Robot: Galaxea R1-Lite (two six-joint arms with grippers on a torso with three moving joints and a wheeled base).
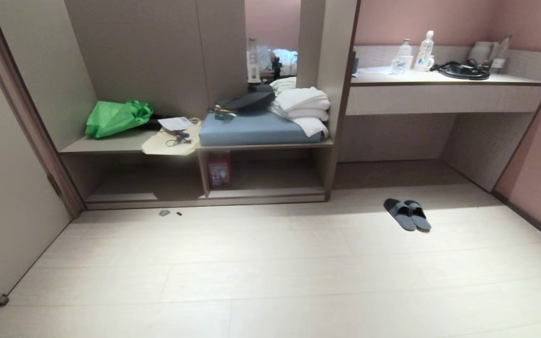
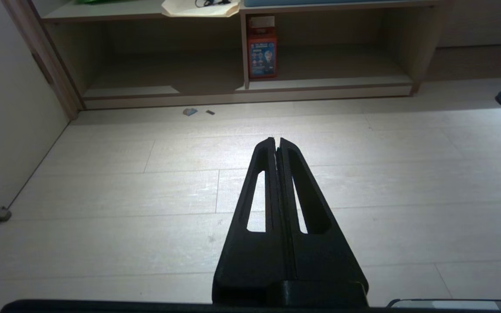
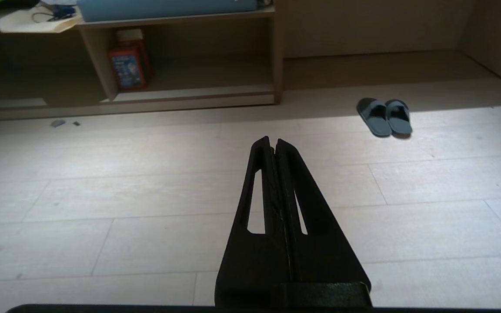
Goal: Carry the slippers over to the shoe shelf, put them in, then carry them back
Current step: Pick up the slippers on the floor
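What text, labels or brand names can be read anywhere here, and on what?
None is legible.
Red and blue box in the shoe shelf: printing too blurred to read.
Bottles on the desk counter: labels too small.
Paper sheet on the bench: unreadable.

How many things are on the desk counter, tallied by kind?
Clear bottles: 3
Black corded appliance: 1
Pale rounded container: 1
Total: 5, all on the desk counter.
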